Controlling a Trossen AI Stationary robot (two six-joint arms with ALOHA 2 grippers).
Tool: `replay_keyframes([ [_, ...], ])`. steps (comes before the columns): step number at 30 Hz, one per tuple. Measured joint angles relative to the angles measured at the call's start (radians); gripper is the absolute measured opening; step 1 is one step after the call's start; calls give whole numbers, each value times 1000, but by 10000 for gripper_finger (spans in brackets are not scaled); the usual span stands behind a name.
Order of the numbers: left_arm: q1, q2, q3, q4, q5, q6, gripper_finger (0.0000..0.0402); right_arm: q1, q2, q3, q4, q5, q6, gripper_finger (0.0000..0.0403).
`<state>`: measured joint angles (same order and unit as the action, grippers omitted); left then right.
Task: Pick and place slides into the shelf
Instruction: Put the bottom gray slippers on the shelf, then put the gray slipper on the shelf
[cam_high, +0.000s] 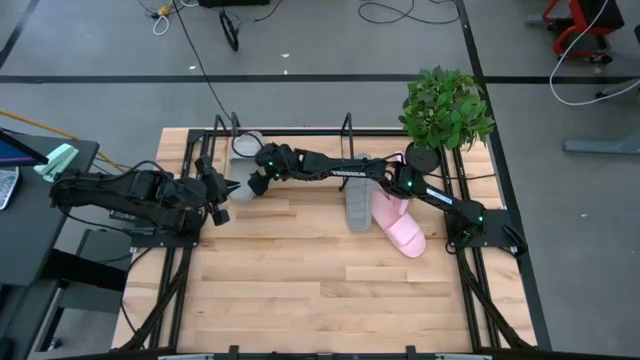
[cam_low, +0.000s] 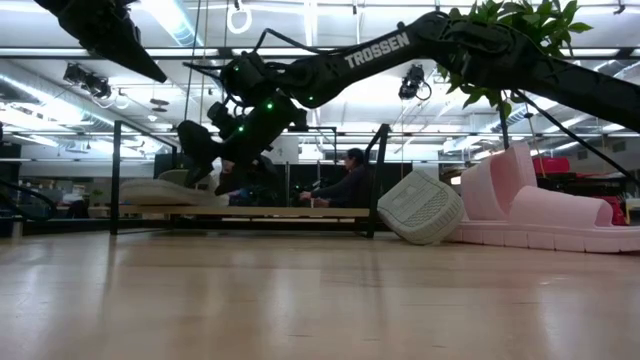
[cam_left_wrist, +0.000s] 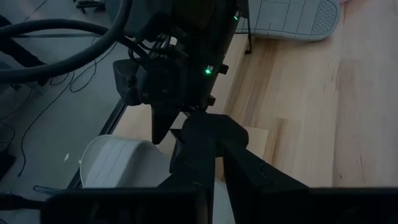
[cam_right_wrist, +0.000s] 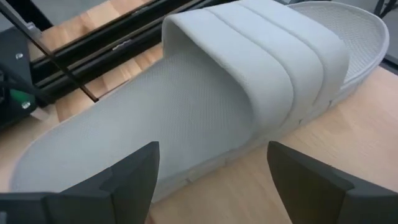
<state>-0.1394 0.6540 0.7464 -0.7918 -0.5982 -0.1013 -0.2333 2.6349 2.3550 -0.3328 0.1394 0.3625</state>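
With fingers spread wide, the right gripper (cam_high: 252, 185) is poised over a grey slide (cam_right_wrist: 249, 99) at the shelf (cam_high: 290, 135) — a collision is risked with the nearly closed, empty left gripper (cam_high: 222, 190) just beside it.

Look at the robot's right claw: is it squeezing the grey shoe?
No, the right gripper hangs wide open over the grey slide, with its fingers apart and not touching the slide.

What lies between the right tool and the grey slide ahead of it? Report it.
Nothing: in the right wrist view the open right tool faces the grey slide directly, with the shelf's black rails beside it.
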Motion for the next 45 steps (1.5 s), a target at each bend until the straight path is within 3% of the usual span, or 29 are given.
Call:
replay_keyframes([
  [9, 0, 0, 0, -2, 0, 1, 31, 1, -17, 0, -41, -12, -8, 302],
  [14, 0, 0, 0, -8, 0, 3, 29, 10, -113, 0, -123, -16, -22, 302],
  [19, 0, 0, 0, -16, 0, 6, 37, 52, -256, 0, -396, -13, -44, 295],
  [24, 0, 0, 0, -15, 0, 6, 40, 156, -440, 1, -744, 81, 7, 283],
  [28, 0, 0, 0, -15, 0, 4, 36, 284, -551, 2, -979, 257, 166, 271],
  [34, 0, 0, 0, -14, 0, 0, 28, 515, -627, 2, -1232, 489, 532, 260],
  [39, 0, 0, 0, -8, 0, -5, 31, 673, -625, -76, -1238, 638, 764, 259],
  [45, 0, 0, 0, -8, 1, -18, 40, 761, -629, -368, -1238, 681, 1127, 259],
])
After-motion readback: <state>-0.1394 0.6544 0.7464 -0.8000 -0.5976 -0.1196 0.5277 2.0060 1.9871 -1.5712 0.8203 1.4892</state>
